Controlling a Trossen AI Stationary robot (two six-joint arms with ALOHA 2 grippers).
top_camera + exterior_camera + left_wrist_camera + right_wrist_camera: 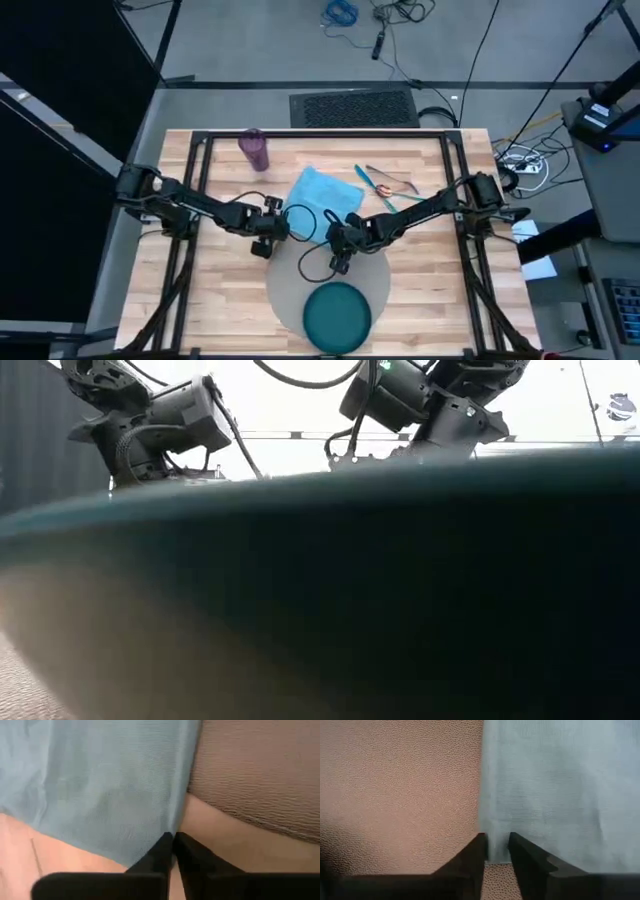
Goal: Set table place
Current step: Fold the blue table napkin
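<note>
Teal plate nearest, at 6 o'clock on the table; its rim fills the low view, blocking almost everything there. Plate sits on the near part of the round grey-beige mat.

Past the plate, both grippers meet at the near edge of the light-blue napkin, which lies around table centre, running toward 12 o'clock, with its near edge at the far rim of the mat.

Left gripper at the napkin's 7 o'clock corner. Left wrist view: fingers almost together, tips at the cloth corner, cloth edge seems to sit between them; likely pinching the napkin, not certain.

Right gripper at the napkin's 5 o'clock corner, over the mat. Right wrist view: fingers narrow, small gap, napkin edge running into that gap, mat beside it. Looks like a grip on the cloth.

Key relation: napkin lies straight ahead of both grippers toward 12 o'clock, one arm at each near corner, about equally close. Judgement: coming move is a two-arm drag or fold of the napkin.

Farther off: cutlery at 2 to 3 o'clock of the napkin, purple cup at 11 o'clock, both not yet placed.
</note>
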